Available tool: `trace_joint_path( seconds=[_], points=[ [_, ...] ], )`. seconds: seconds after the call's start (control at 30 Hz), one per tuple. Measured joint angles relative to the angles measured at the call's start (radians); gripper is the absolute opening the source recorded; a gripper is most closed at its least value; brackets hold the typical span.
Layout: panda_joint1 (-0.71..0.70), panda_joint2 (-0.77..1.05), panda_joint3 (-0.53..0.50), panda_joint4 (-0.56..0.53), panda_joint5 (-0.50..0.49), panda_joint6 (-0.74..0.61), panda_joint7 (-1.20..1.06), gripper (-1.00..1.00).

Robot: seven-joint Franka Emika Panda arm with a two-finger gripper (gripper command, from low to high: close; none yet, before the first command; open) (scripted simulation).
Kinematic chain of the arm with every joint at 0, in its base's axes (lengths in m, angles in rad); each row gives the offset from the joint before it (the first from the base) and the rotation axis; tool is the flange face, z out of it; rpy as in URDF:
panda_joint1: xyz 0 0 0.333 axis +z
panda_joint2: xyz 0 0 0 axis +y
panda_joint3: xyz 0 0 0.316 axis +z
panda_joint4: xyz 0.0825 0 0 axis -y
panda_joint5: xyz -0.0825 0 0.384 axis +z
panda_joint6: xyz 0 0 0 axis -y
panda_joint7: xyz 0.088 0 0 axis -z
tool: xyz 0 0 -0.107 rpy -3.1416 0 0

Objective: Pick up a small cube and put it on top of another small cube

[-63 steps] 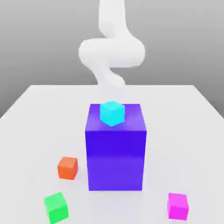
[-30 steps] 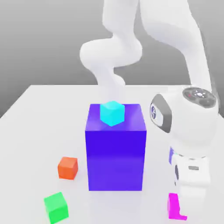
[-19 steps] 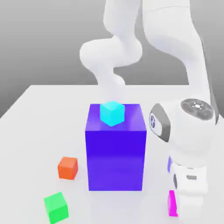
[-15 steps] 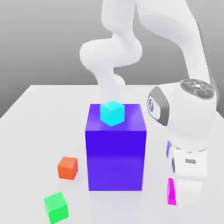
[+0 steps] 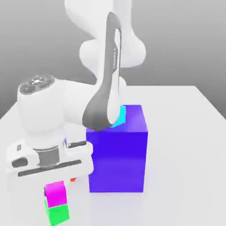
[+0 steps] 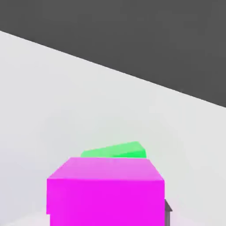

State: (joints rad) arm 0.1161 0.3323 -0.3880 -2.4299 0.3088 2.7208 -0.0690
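Magenta cube (image 5: pixel 56 194) sits directly on the green cube (image 5: pixel 58 214), under the tool (image 5: pixel 56 187), near the blue block (image 5: pixel 117 150). Whether the tool grips it, I cannot tell. Placing seems nearly done; next comes a clean release and straight lift.

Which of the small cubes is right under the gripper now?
The magenta cube, sitting directly above the green cube. The cyan cube stays on the big blue block, mostly hidden by the arm.

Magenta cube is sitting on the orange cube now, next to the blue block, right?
No, it is on the green cube, not the orange one. The exterior view shows the magenta cube stacked on green, beside the blue block.
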Motion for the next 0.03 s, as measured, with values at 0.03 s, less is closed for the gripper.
trace_joint_path(
  seconds=[0.03],
  points=[
    [0.0,0.0,0.0,0.0,0.0,0.0,0.0,1.0]
  ],
)
